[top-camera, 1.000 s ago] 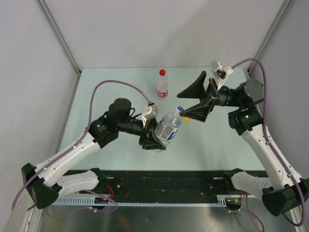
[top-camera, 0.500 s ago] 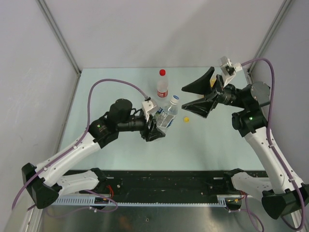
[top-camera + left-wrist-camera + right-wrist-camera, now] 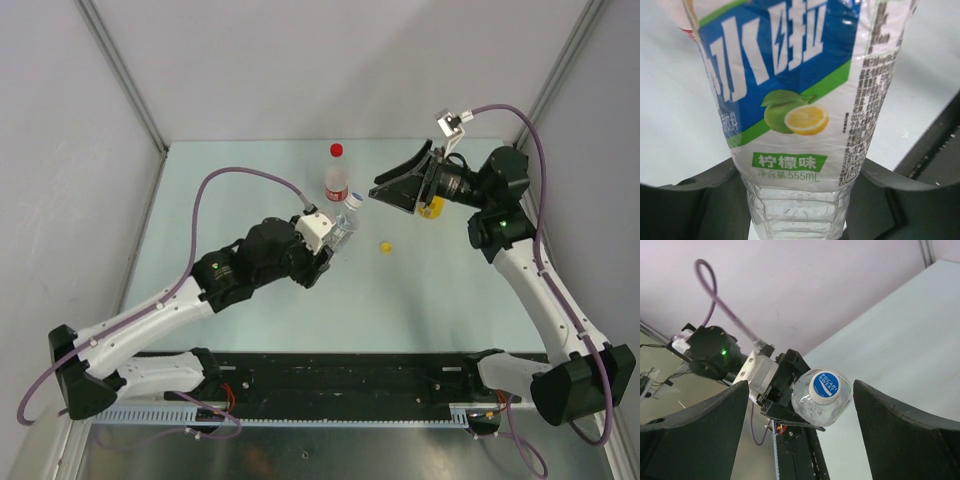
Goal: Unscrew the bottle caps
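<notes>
My left gripper (image 3: pixel 322 255) is shut on the lower body of the clear bottle with the blue-white label (image 3: pixel 340 228). It holds the bottle off the table, tilted, with its white cap (image 3: pixel 352 200) pointing at my right gripper (image 3: pixel 378 192). The label fills the left wrist view (image 3: pixel 800 100), with the fingers (image 3: pixel 695 200) at both sides. My right gripper is open. In its view the cap (image 3: pixel 824 385) lies between the fingers (image 3: pixel 715 425), apart from them. A loose yellow cap (image 3: pixel 385 246) lies on the table. The red-capped bottle (image 3: pixel 337 178) stands behind. The yellow-orange bottle (image 3: pixel 432 207) is mostly hidden by the right wrist.
The grey side walls and metal corner posts (image 3: pixel 120 70) close in the pale green table (image 3: pixel 230 180). A black rail (image 3: pixel 340 375) runs along the near edge between the arm bases.
My left arm has carried the blue-white bottle farther back and turned its cap toward the right gripper. My right gripper has drawn back, now facing the cap.
</notes>
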Controlling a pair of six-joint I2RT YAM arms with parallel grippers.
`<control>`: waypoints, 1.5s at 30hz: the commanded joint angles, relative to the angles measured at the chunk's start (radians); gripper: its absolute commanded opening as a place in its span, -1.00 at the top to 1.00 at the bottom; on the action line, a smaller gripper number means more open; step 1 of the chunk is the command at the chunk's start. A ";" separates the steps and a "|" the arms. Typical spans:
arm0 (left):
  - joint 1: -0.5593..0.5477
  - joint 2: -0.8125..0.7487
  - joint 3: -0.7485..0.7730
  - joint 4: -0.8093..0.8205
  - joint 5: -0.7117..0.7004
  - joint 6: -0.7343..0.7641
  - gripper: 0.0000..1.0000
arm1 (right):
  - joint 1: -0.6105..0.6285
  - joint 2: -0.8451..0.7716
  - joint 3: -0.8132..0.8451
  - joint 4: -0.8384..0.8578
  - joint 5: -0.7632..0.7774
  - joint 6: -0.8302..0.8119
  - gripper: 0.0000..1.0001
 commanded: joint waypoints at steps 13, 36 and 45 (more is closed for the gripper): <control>-0.190 0.137 0.151 -0.086 -0.651 0.083 0.63 | 0.028 0.094 0.115 -0.402 0.121 -0.137 -0.55; -0.225 0.183 0.165 -0.108 -0.662 0.109 0.63 | 0.093 0.150 0.145 -0.379 0.118 -0.106 0.02; -0.225 0.191 0.156 -0.109 -0.688 0.105 0.67 | 0.093 0.144 0.146 -0.350 0.087 -0.082 0.53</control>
